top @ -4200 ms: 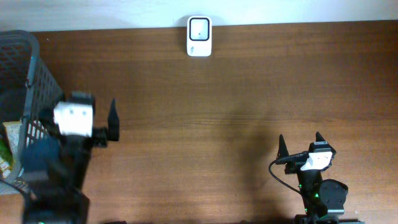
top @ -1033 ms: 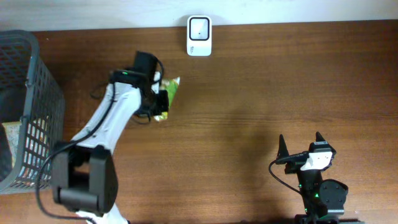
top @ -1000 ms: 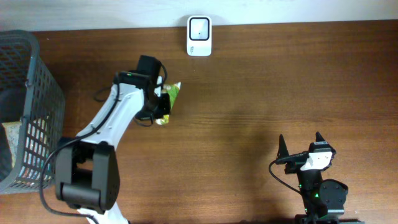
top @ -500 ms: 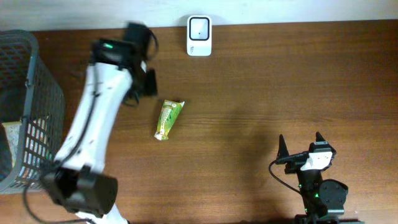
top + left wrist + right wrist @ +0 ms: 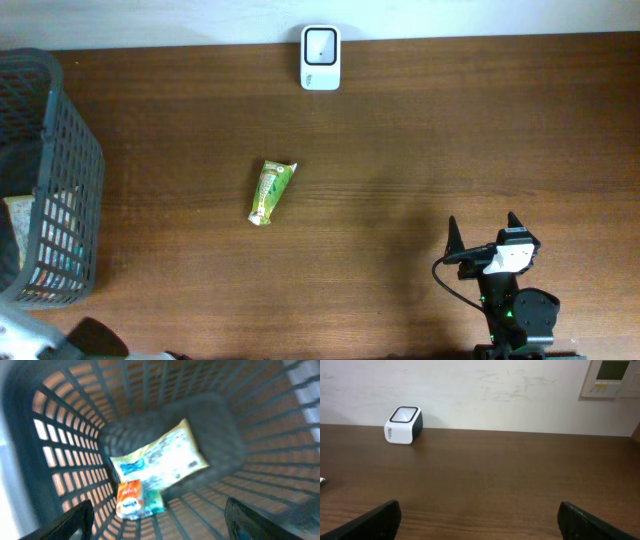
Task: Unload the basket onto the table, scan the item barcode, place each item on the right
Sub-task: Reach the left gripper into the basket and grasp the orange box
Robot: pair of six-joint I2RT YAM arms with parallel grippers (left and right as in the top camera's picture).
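Left jaws withdrawn from packet (image 5: 271, 192), now spread above basket (image 5: 65, 445); packet flat on tabletop (image 5: 420, 130), well apart from scanner (image 5: 320, 45). Right jaws spread, holding nothing.

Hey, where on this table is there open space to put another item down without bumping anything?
The table is barest right of the scanner and beyond the right claw, out to its right edge. Also free: the strip between the basket and the green packet. Crowded only inside the basket, where packets lie.
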